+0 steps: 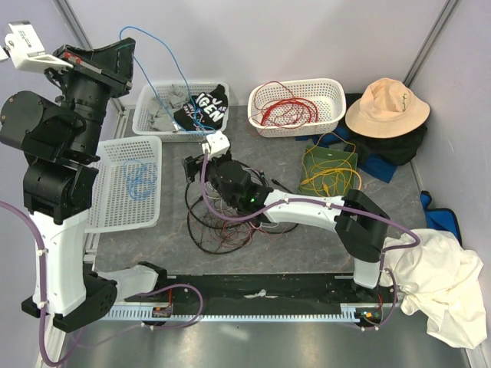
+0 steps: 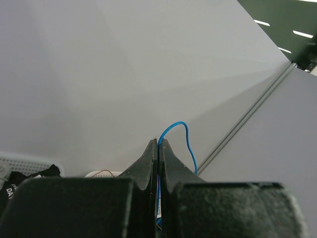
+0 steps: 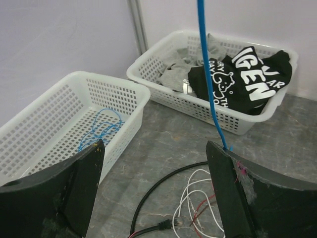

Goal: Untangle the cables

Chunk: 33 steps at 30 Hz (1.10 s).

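In the top view my left gripper [image 1: 126, 54] is raised well above and away from the heap of cables [image 1: 219, 218]. It is clamped on a blue cable [image 1: 146, 28] that runs down from its jaws towards my right gripper [image 1: 196, 165], the nearer arm, which hangs well above the heap. In the left wrist view those jaws are pressed together on the blue cable, which arcs up past the tips. In the right wrist view the jaws stand wide apart and hold nothing: the blue cable drops almost upright, outside the gap, seemingly meeting one finger's [image 3: 237, 183] tip, while black, white and red wires [image 3: 190, 198] lie below the gap.
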Each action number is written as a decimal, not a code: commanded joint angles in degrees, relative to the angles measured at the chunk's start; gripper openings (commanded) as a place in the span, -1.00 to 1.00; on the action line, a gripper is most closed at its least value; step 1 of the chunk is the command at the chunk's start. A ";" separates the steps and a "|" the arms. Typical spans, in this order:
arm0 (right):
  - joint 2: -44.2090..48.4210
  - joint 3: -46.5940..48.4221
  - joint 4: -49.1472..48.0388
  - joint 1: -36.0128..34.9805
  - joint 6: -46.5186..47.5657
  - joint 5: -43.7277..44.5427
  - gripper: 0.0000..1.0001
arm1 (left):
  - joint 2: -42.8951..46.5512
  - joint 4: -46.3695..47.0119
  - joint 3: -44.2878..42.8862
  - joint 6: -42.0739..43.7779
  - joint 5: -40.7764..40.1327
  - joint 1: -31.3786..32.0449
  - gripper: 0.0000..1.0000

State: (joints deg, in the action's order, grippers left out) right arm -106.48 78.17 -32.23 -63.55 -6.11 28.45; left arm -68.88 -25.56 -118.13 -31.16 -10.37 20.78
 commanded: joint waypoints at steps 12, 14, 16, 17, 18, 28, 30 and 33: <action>17.26 -18.66 -0.99 -5.18 -4.97 -6.13 0.85 | -3.10 1.57 -0.70 2.33 -5.10 0.23 -0.96; 18.85 -19.64 -0.91 -5.36 -4.44 -5.51 0.86 | -3.19 1.57 -0.44 1.11 -4.40 0.23 -0.96; 18.33 -18.68 -0.82 -5.36 -3.04 -4.37 0.86 | -3.10 1.48 0.08 0.14 -2.73 0.32 -0.97; 17.89 -18.23 -0.91 -5.36 -2.77 -4.45 0.86 | -3.10 1.48 0.26 -0.74 -2.29 0.32 -0.97; 17.19 -17.62 -0.82 -5.36 -2.33 -4.45 0.87 | -3.10 1.57 0.35 -1.01 -1.59 0.41 -0.97; 3.75 -4.01 1.03 -2.73 -1.71 0.03 0.89 | -0.03 1.30 1.23 -2.06 1.14 0.93 -0.97; 2.25 -2.07 1.11 -2.11 -1.89 -0.50 0.83 | 0.59 1.30 1.84 -2.50 1.32 0.93 -0.97; 0.57 0.58 2.78 -0.96 -2.59 -1.46 0.22 | 1.29 1.30 3.60 -2.51 0.79 0.93 -0.96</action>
State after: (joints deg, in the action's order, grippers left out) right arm -104.84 73.82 -29.36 -66.02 -8.03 26.81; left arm -69.30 -25.58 -116.01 -31.94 -10.22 21.52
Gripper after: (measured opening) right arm 0.776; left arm 0.029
